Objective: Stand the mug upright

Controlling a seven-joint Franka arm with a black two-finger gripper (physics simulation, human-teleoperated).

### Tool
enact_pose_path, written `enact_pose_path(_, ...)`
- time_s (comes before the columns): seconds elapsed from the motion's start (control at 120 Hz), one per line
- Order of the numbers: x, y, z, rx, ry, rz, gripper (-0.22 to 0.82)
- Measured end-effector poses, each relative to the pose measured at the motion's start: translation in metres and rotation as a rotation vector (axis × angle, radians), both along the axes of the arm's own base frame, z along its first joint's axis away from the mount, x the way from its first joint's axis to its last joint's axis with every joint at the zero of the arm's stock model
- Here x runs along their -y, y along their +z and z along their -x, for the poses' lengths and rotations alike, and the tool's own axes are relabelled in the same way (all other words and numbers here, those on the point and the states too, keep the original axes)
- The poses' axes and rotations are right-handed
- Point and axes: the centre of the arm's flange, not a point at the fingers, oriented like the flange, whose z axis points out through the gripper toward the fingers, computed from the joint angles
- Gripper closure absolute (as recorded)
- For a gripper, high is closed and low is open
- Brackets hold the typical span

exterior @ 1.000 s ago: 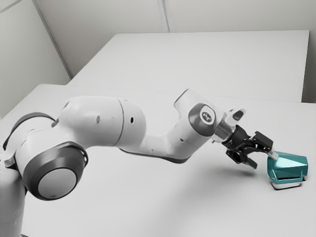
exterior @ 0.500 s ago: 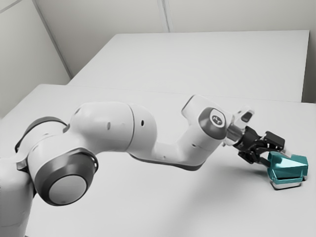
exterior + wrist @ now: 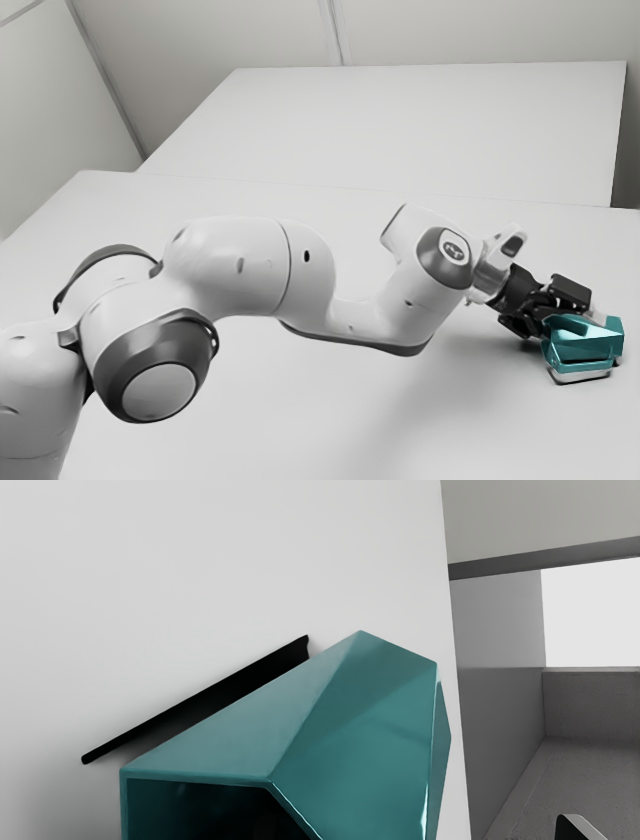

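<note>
End effector [image 3: 580, 329] w/ fingers apart at teal mug [image 3: 590, 347], white tbl [image 3: 300, 420] below, 2nd tbl [image 3: 430, 120] & pale wall [image 3: 480, 30] beyond.

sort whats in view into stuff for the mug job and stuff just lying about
For the job:
teal mug, on its side
black strip beside it, maybe its handle
black two-finger gripper

Just there:
front white table
rear white table

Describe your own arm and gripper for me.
My arm has smooth white rounded segments, dark grey bands at its joints, and a small round emblem near the wrist. My gripper is black, angular and two-fingered, with a pale tip on one finger.
</note>
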Motion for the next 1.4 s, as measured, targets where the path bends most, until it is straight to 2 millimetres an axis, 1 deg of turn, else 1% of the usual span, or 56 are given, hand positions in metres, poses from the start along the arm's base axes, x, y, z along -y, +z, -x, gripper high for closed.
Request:
enact_pose_path(0.092, 0.003, -0.002, 0.001, 0.004, -0.006, 0.004, 0.01)
enact_pose_path(0.167, 0.004, -0.005, 0.001, 0.002, -0.006, 0.011, 0.05)
enact_pose_path(0.417, 0.004, -0.007, 0.002, 0.006, -0.009, 0.029, 0.25)
enact_pose_path(0.767, 0.006, -0.007, 0.003, 0.014, -0.014, 0.043, 0.62)
enact_pose_path(0.933, 0.009, -0.002, 0.004, 0.023, -0.019, 0.05, 0.72)
enact_pose_path(1.0, 0.011, 0.003, 0.005, 0.031, -0.022, 0.054, 0.74)
enact_pose_path(1.092, 0.011, 0.018, 0.004, 0.051, -0.025, 0.061, 0.76)
enact_pose_path(1.233, 0.007, 0.052, 0.005, 0.093, -0.031, 0.075, 0.77)
enact_pose_path(1.3, -0.005, 0.068, 0.006, 0.108, -0.027, 0.07, 0.78)
enact_pose_path(1.367, -0.026, 0.081, 0.012, 0.114, -0.018, 0.051, 0.78)
enact_pose_path(1.4, -0.041, 0.09, 0.014, 0.122, -0.013, 0.036, 0.78)
